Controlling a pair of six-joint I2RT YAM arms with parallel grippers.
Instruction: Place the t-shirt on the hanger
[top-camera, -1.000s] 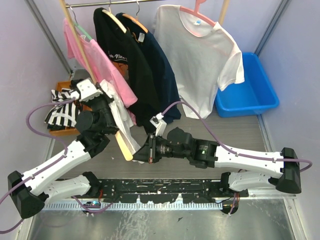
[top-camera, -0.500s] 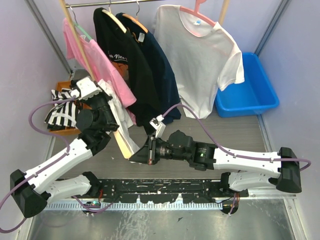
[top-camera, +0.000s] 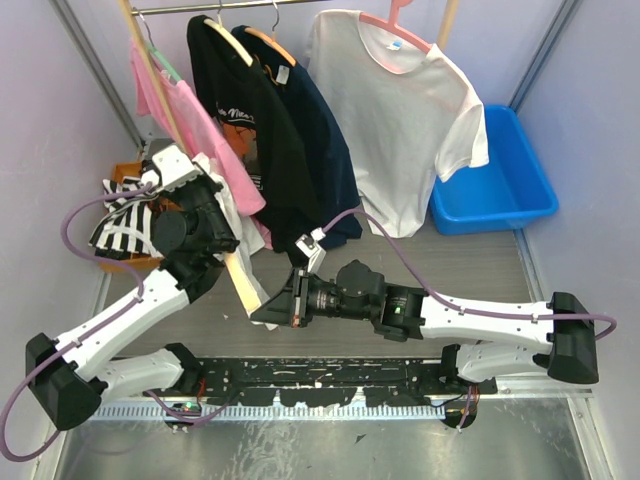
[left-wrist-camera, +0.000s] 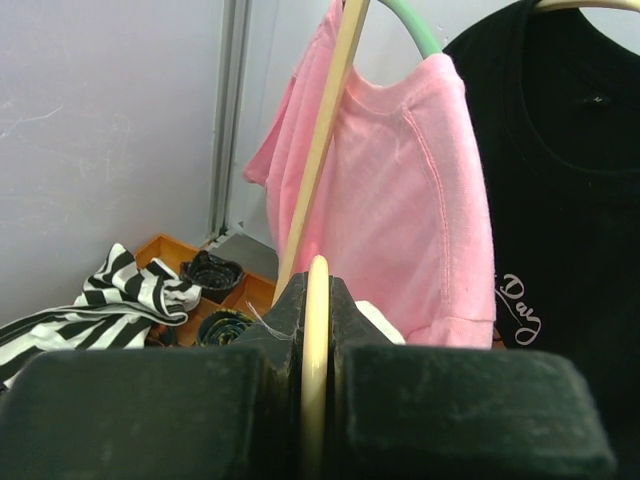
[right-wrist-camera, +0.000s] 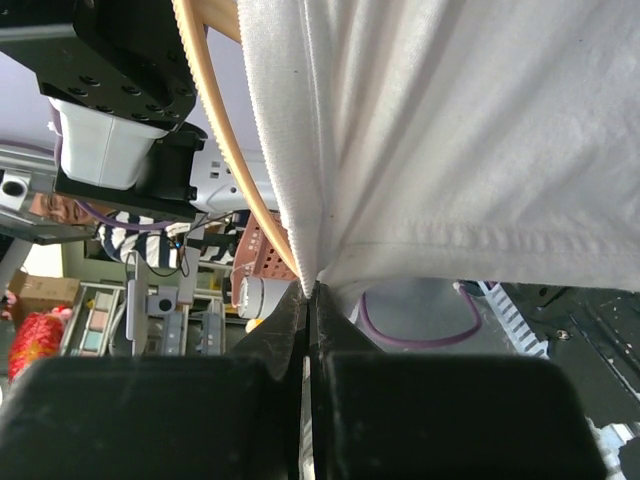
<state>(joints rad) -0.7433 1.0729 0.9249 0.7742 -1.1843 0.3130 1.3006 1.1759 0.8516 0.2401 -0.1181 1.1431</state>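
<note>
Clothes rail (top-camera: 180, 8) behind, left claw (left-wrist-camera: 316, 320) clamped on wooden hanger (top-camera: 243, 287), right claw (right-wrist-camera: 311, 290) pinching white t-shirt (right-wrist-camera: 450, 150) hem.

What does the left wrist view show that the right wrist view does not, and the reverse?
Only the left wrist view: the pink t-shirt and a black t-shirt. Only the right wrist view: the right pincer, shut on the hem of the white t-shirt. Both: the wooden hanger, which the left pincer grips by its edge.
</note>
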